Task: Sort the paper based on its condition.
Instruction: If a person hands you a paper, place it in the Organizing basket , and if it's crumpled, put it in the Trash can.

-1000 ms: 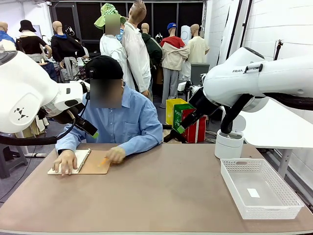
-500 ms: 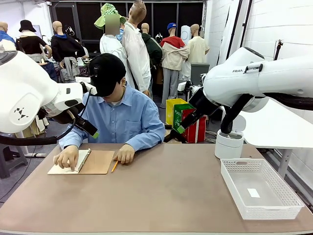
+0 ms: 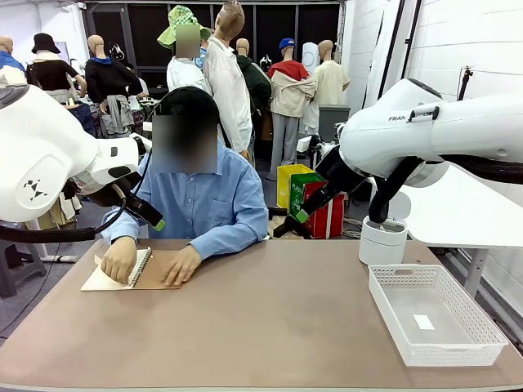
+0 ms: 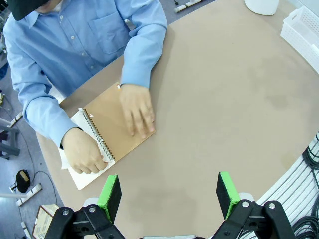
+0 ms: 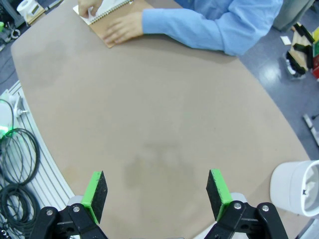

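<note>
Two grippers hanging wide open, holding nothing.
I'm watching the paper [image 4: 75, 172] just ahead of my left gripper [image 4: 169, 196], pinned under the person's hand [image 4: 84, 155] on the notebook [image 4: 112, 122]; my right gripper [image 5: 157, 191] is hovering above bare table [image 5: 164, 124].

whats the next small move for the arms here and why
Probably none yet: hold both arms up and wait. The person's hands are on the notebook, one pressing its brown cover, the other on the white page beside the spiral, and no loose sheet lies free. The left gripper and right gripper hang open above bare table.
</note>
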